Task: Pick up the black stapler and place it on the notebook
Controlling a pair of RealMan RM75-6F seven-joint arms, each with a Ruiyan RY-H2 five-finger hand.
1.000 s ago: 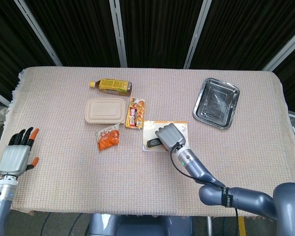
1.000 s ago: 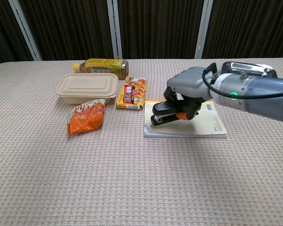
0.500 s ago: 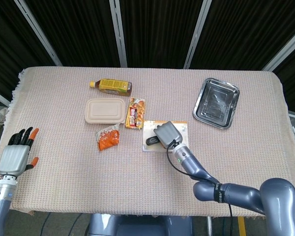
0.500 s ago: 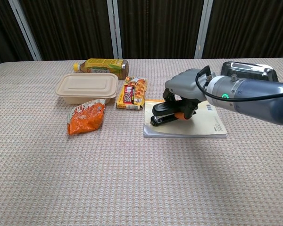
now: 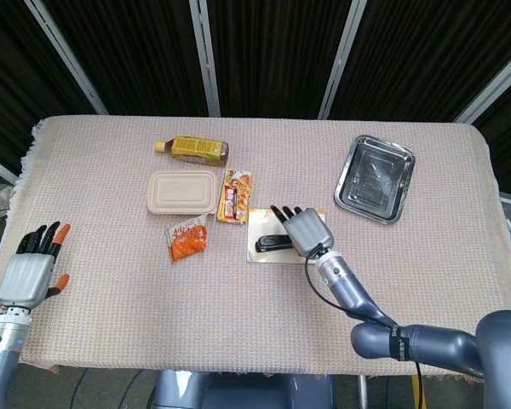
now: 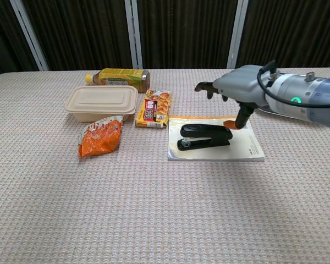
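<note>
I've got the black stapler (image 6: 203, 136) lying flat on the notebook (image 6: 247, 147), long axis running L-R across the cover, sitting toward the left half of it. My right hand (image 6: 237, 91) is above and just behind the stapler w/ fingers spread apart, holding nothing; in chest view the thumb tip hangs down by the stapler's right end, can't tell if it touches. In head view the right hand (image 5: 305, 227) covers part of the notebook (image 5: 264, 221) and the stapler (image 5: 274, 244) pokes out to its left. My left hand (image 5: 32, 269) is at the near left edge of the table (image 5: 111, 341), well apart from everything, fingers straight and slightly spread, nothing in it; only head view shows it. Other stuff on the cloth: beige lidded container (image 6: 102, 102), bottle (image 6: 119, 76) lying on its side behind it, orange snack bag (image 6: 99, 136) in front of the container, a red/yellow packet (image 6: 155, 108) just beside the notebook's far left corner, and a metal tray (image 5: 375, 178) toward the far right.
</note>
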